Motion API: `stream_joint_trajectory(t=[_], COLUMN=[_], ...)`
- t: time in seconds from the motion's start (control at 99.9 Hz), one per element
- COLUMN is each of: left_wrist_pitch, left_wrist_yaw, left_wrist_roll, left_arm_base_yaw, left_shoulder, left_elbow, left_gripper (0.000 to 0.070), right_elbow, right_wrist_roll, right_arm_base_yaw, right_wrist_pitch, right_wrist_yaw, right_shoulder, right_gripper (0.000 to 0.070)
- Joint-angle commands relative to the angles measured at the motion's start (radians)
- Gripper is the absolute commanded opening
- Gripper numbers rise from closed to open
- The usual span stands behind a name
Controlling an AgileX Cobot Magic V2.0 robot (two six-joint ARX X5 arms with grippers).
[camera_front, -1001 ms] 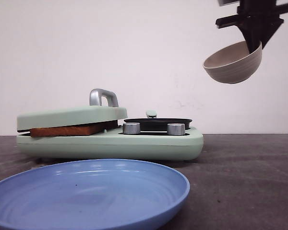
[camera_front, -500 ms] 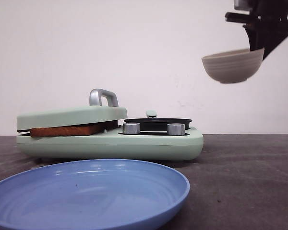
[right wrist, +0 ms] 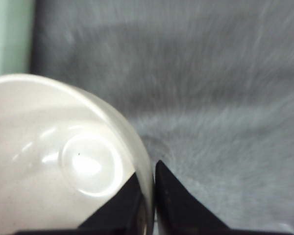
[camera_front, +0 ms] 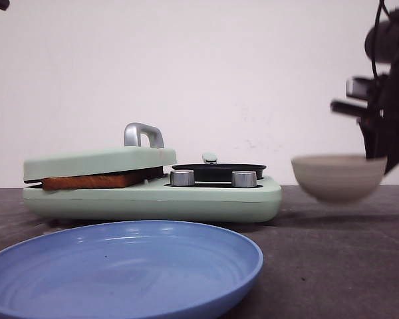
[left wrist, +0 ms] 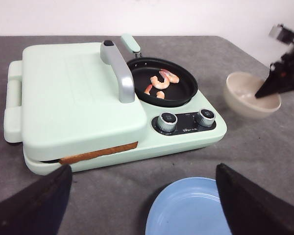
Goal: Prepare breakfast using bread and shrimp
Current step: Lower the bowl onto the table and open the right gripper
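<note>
Setting down the emptied bowl (camera_front: 339,177), by the look of it: right gripper (right wrist: 153,196) pinched on the rim, one finger inside, one outside, bowl upright and blurred at the right edge of the front view, low over the dark table (camera_front: 332,266), contact with it not certain. Nothing visible inside the bowl in the right wrist view.

Shrimp (left wrist: 162,81) lying pink-orange in the small black pan (left wrist: 183,90) at the upper middle of the left wrist view, on the far side of the green breakfast maker (left wrist: 78,103) from the two knobs (left wrist: 166,122). Bread (camera_front: 93,180) clamped under the closed press lid (camera_front: 96,161) at left centre of the front view, only a brown crust edge showing along the gap; number of slices not discernible.

Left gripper (left wrist: 142,205) spread wide and holding nothing, dark fingers (left wrist: 34,203) at the lower corners of its own view, hovering above the near side of the appliance and the blue plate (camera_front: 126,266), which sits bare in the lower left of the front view.

Judged stage: shrimp already tipped into the pan, bread toasting, plating not yet begun. Next move likely calls for resting the bowl flat on the table well right of the appliance, then parting the right fingers and lifting straight clear of the rim without tipping it.
</note>
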Motion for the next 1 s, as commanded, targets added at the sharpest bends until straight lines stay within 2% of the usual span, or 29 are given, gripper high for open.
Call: stream_joint_trajectory(t=[0.0, 0.1, 0.3, 0.85, 0.991], left_wrist_pitch=[0.011, 0.01, 0.011, 0.012, 0.011], left_wrist_yaw=[-0.005, -0.005, -0.005, -0.005, -0.005], left_wrist_roll=[-0.007, -0.006, -0.006, -0.006, -0.006], left_arm_base_yaw=[-0.002, -0.002, -0.002, -0.002, -0.002], left_shoulder=[0.009, 0.016, 0.026, 0.027, 0.027], left_elbow=[0.0, 0.0, 0.0, 0.0, 0.0], left_gripper=[0.0498, 0.0498, 0.0498, 0.0498, 0.0498], right_elbow=[-0.031, -0.079, -0.09, -0.09, -0.09], right_wrist_roll=[0.047, 0.066, 0.072, 0.052, 0.038], right_arm_base_yaw=[-0.001, -0.001, -0.002, -0.047, -0.047], right_wrist_pitch=[0.061, 0.121, 0.158, 0.117, 0.117], right_wrist_yaw=[-0.003, -0.003, 0.007, 0.0, -0.001], right_shoulder=[0.012, 0.012, 0.012, 0.012, 0.012], right_gripper=[0.0005, 0.0005, 0.0004, 0.0006, 0.0042])
